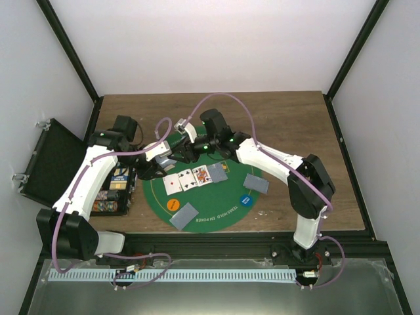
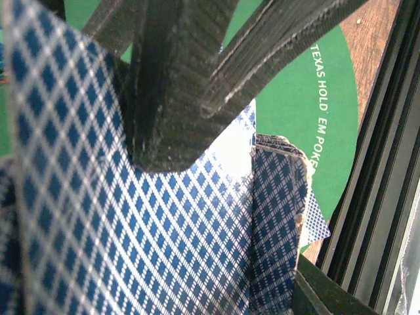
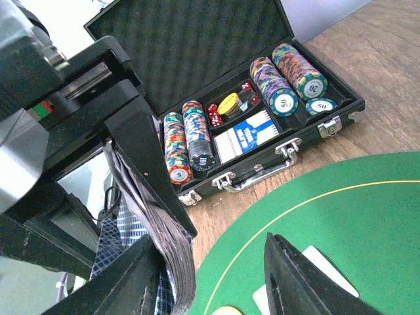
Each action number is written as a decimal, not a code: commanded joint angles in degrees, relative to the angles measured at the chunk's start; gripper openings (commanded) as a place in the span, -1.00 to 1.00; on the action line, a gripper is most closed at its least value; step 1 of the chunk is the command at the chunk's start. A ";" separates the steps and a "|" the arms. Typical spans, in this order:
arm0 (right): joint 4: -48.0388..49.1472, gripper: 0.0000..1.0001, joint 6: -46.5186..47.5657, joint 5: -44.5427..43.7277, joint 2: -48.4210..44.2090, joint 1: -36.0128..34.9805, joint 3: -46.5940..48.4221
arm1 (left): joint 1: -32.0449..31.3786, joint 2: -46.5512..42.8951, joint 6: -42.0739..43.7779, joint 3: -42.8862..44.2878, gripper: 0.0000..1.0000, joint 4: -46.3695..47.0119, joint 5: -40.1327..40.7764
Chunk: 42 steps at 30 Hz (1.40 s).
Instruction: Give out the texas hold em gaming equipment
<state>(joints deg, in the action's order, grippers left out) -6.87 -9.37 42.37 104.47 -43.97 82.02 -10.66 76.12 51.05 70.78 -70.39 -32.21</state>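
The left end effector [image 1: 167, 159] clamps a deck of playing cards [image 2: 164, 236] with blue-and-white lattice backs over the round green mat [image 1: 216, 213]. The right end effector [image 3: 213, 269] stands half open beside it.

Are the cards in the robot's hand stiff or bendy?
Probably bendy: the deck curves where it is pinched. Likely slippery too, since its card edges look splayed rather than flush.
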 commanded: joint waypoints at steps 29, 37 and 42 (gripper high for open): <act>-11.17 -0.99 13.43 -4.31 -9.02 2.14 -0.03 | 1.12 -1.01 -0.68 -4.30 -0.10 1.60 -1.20; -21.68 -0.99 40.32 -22.26 -20.17 7.78 -6.28 | 5.08 -1.18 -0.61 -6.11 -0.10 2.34 -1.65; -29.59 -0.99 67.96 -40.45 -22.45 7.84 -14.48 | 5.92 -1.33 -0.64 -6.71 -0.10 2.71 -2.23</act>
<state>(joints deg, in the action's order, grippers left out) -26.26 32.80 19.18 81.69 -35.81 72.53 -5.06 75.99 49.89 64.66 -68.51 -32.34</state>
